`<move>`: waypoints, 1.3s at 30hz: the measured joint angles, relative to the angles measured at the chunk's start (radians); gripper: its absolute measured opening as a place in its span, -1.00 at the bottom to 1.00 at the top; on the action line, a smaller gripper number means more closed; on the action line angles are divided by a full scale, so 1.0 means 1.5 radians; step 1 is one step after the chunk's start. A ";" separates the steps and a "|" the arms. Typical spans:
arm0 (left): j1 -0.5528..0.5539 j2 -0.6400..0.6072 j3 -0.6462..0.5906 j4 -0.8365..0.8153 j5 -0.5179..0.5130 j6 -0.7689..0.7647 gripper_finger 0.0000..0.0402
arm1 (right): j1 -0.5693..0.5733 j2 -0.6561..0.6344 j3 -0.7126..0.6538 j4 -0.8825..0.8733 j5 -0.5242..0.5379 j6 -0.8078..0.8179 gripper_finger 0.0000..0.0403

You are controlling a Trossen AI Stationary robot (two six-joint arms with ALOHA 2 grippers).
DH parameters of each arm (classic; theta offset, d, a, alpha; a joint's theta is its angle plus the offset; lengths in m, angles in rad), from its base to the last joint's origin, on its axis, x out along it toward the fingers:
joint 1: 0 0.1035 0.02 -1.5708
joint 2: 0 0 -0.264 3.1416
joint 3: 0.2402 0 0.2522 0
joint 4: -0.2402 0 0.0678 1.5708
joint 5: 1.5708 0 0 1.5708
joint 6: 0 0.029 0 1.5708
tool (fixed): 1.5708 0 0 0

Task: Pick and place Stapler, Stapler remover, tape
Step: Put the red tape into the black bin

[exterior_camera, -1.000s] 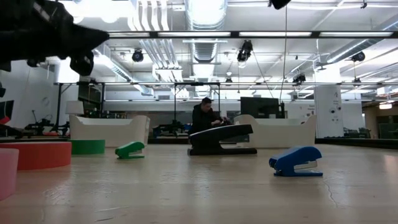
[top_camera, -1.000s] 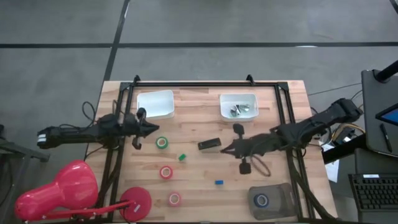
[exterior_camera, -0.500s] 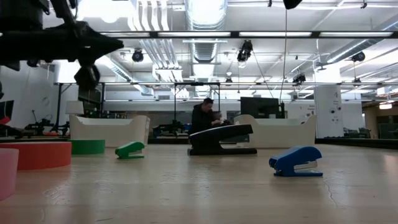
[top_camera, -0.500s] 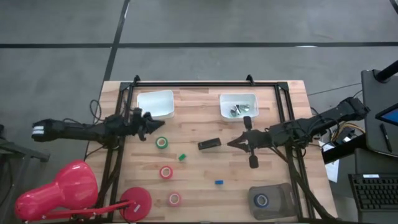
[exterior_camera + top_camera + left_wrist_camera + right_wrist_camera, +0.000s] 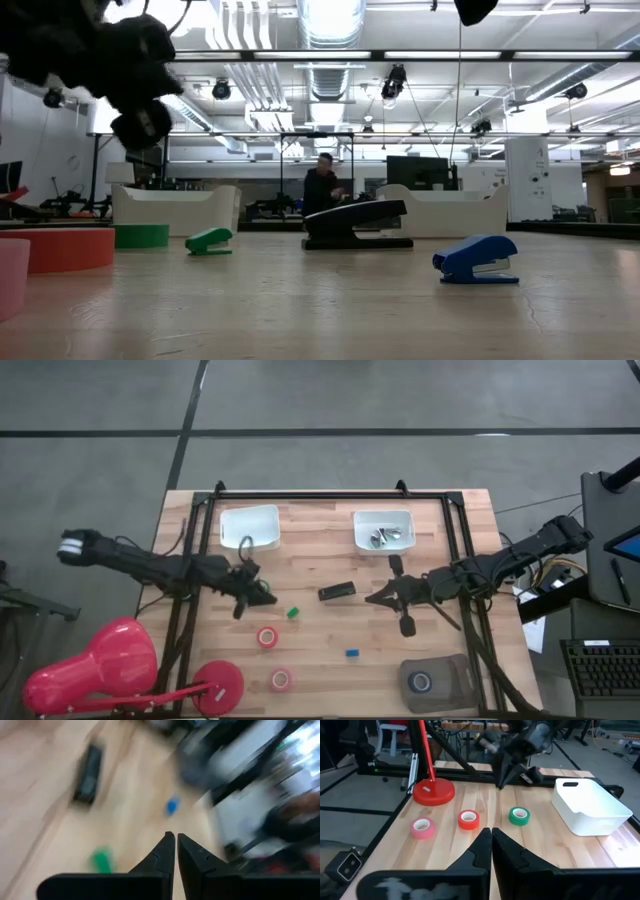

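Both grippers pinched shut, empty; small black bar stapler [image 5: 337,591] lies between them

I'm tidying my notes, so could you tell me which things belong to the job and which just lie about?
Job: stapler, green tape, red tape, pink tape, blue tape, green piece, blue piece, both mini staplers.
Lying about: red stand, white bins, perhaps drop-off spots.
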 joint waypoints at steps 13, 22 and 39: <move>-0.194 0.146 0.179 -0.372 -0.236 -0.020 -0.19 | 0.000 0.019 0.000 -0.002 0.001 0.008 -0.96; -0.209 0.272 0.179 -0.328 -0.130 -0.074 0.10 | 0.001 0.020 0.000 -0.004 0.001 0.024 -0.96; -0.209 0.413 0.194 -0.314 -0.125 -0.094 -0.10 | 0.001 0.020 -0.003 -0.005 0.001 0.013 -0.96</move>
